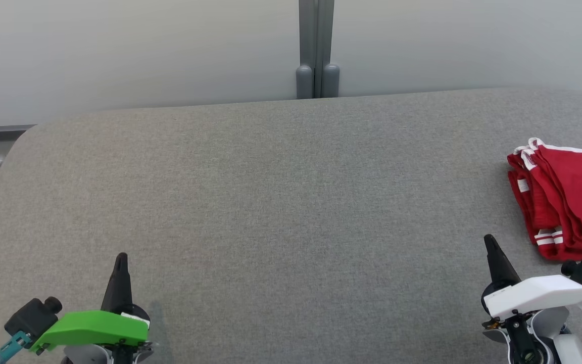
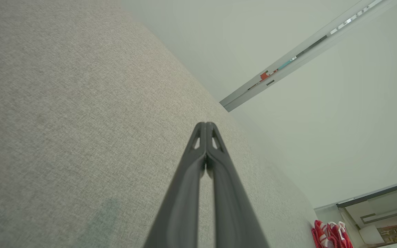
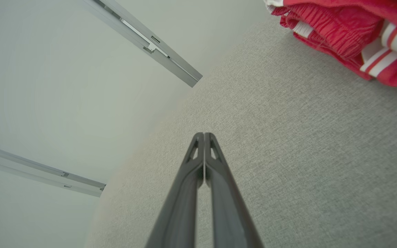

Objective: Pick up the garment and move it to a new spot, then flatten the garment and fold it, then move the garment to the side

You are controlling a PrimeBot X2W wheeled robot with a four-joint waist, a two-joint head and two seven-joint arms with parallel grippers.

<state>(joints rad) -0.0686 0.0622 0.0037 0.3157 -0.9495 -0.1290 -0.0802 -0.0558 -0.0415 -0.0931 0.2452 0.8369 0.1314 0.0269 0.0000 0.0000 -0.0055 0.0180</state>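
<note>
A red garment (image 1: 566,199) with white stripes lies folded in a stack at the right edge of the grey table (image 1: 281,202). It shows at the upper right in the right wrist view (image 3: 350,31) and as a small red patch at the lower right in the left wrist view (image 2: 331,235). My right gripper (image 1: 489,240) is shut and empty at the lower right, just left of and nearer than the garment. At the lower left, far from the garment, my left gripper (image 1: 121,258) is shut and empty too. Both grippers' tips meet in their wrist views (image 2: 205,124) (image 3: 204,134).
Pale wall panels stand behind the table, joined by a grey post (image 1: 316,48). The table's back edge is rounded at both corners. Grey cloth stretches wide between the two grippers and to the far edge.
</note>
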